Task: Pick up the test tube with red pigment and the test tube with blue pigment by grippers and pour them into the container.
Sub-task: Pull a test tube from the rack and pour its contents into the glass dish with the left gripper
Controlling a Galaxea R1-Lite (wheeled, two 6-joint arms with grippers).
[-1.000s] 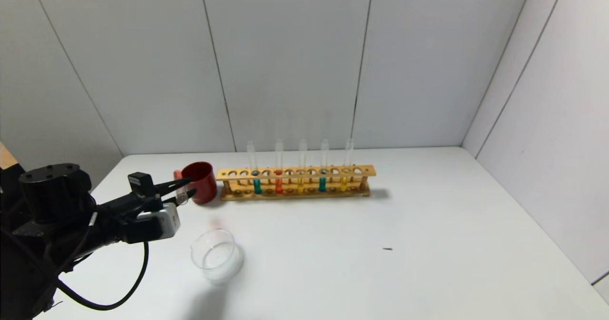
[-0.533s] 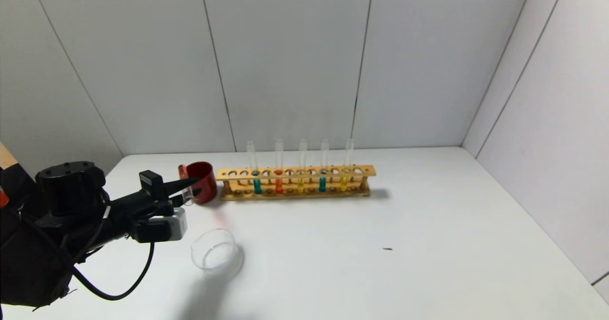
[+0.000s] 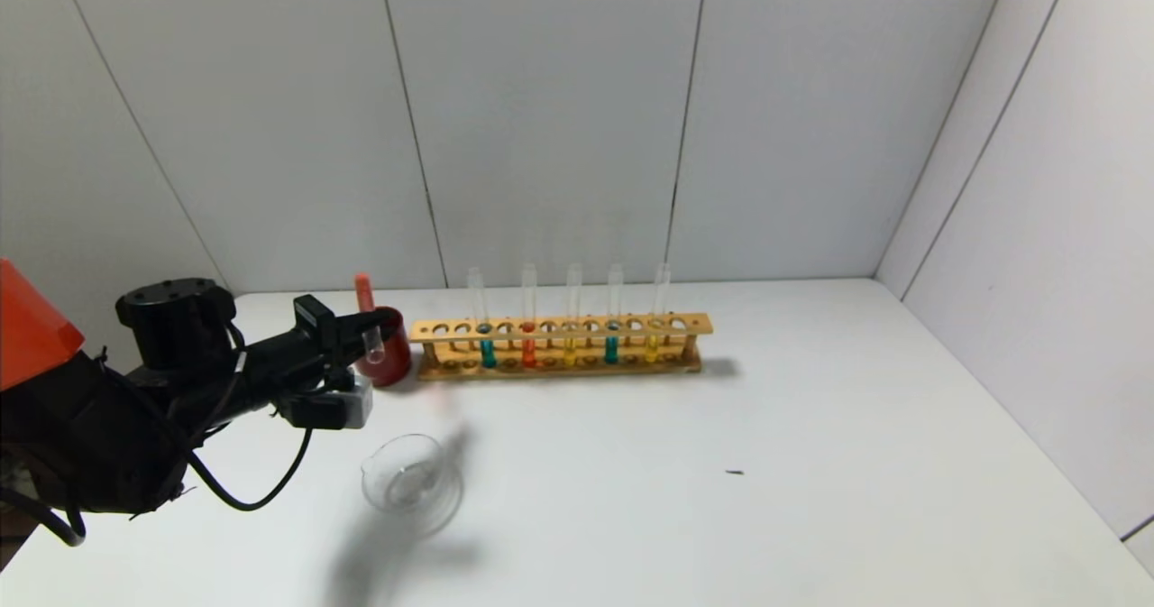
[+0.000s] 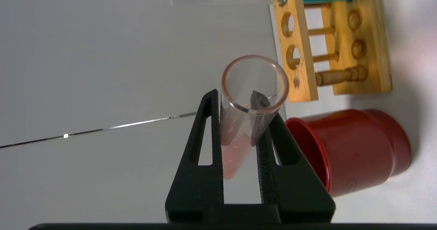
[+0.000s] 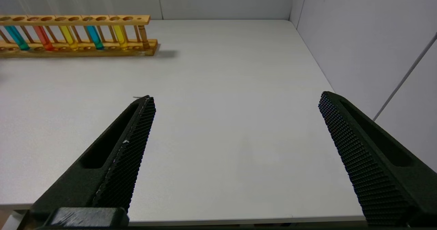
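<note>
My left gripper (image 3: 371, 329) is shut on a red-pigment test tube (image 3: 368, 314) and holds it above the table, in front of the dark red cup (image 3: 389, 363). The tube lies nearer level than upright, pinkish round end away from me, clear end toward me. In the left wrist view my left gripper (image 4: 235, 96) clamps the tube (image 4: 239, 144), which holds a little pale red liquid. The clear glass container (image 3: 406, 482) sits on the table nearer me than the gripper. Another red tube (image 3: 528, 341) and a teal-blue tube (image 3: 487, 344) stand in the wooden rack (image 3: 559, 329). My right gripper (image 5: 235, 100) is open and empty, high over the table's near right part.
The rack also holds a second teal tube (image 3: 612, 341) and two yellow tubes (image 3: 571, 344). It stands at the back, right of the red cup. White walls close the back and right side. A small dark speck (image 3: 735, 473) lies on the table.
My left arm has moved back toward the red cup, and the held tube has turned. The glass container and rack have not moved.
</note>
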